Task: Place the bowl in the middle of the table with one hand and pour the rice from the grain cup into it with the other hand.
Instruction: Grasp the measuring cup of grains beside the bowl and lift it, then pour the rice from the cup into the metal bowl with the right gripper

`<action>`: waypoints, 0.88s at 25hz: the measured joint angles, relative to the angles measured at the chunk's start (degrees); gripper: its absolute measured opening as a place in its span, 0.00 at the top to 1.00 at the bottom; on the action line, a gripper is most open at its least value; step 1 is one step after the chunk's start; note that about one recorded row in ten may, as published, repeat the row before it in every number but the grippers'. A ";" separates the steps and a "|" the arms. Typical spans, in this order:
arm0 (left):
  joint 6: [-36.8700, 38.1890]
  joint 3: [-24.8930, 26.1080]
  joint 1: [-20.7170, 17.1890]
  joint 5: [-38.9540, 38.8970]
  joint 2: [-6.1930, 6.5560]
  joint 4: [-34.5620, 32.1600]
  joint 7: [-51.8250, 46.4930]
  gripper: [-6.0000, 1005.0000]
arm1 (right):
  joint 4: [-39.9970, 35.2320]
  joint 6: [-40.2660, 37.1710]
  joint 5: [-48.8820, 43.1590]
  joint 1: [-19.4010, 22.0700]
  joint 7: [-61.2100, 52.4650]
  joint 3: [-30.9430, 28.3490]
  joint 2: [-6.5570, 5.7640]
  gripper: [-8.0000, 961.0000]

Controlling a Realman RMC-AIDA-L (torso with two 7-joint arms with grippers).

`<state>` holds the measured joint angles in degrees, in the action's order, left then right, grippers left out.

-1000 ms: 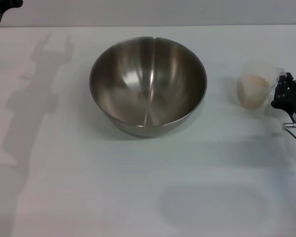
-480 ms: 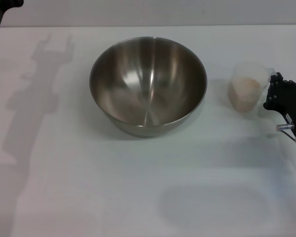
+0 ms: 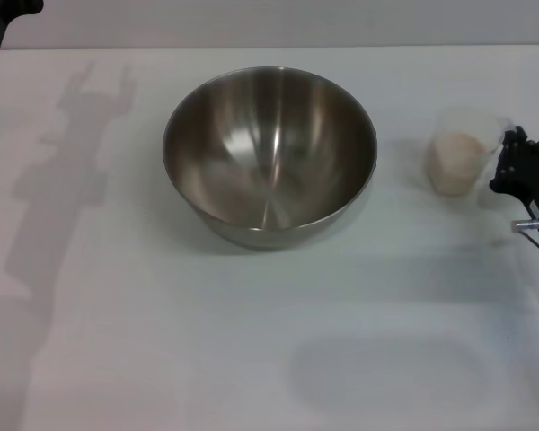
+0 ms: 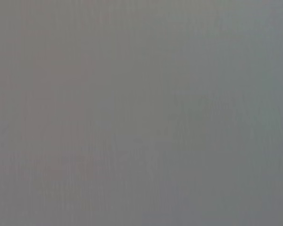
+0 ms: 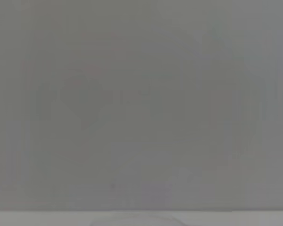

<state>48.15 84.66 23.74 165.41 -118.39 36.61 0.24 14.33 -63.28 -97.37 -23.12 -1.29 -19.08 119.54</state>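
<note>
The steel bowl point(image 3: 269, 154) stands upright and holds nothing, in the far middle of the white table point(image 3: 251, 341). To its right is the clear grain cup point(image 3: 465, 126), with pale rice point(image 3: 454, 162) filling its lower part. My right gripper point(image 3: 507, 163) comes in from the right edge and is shut on the cup's right side, where the handle is. The left gripper point(image 3: 2, 20) is parked in the far left corner, only partly in view. Both wrist views are plain grey and show none of these things.
Bare tabletop lies between the bowl and the cup. The left arm's shadow point(image 3: 63, 171) falls across the left side of the table, and the table's back edge runs just behind the bowl.
The right gripper and the cup shifted left toward the bowl, with the cup tilting slightly, then moved back right a little. Bowl and left arm have not moved.
</note>
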 joint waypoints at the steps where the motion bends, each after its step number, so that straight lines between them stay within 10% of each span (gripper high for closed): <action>1: -0.08 -0.05 0.05 0.00 0.00 -0.01 -0.02 0.44 | 0.00 -0.40 0.00 0.02 0.00 -0.32 0.00 0.99; 22: -0.51 0.79 1.54 -0.26 0.05 -7.93 -0.29 0.44 | -1.78 -10.23 -0.34 -2.06 0.24 -2.87 -0.27 0.99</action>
<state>47.64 85.44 25.29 165.15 -118.34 28.68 -0.05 12.55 -73.51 -97.71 -25.18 -1.05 -21.95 119.26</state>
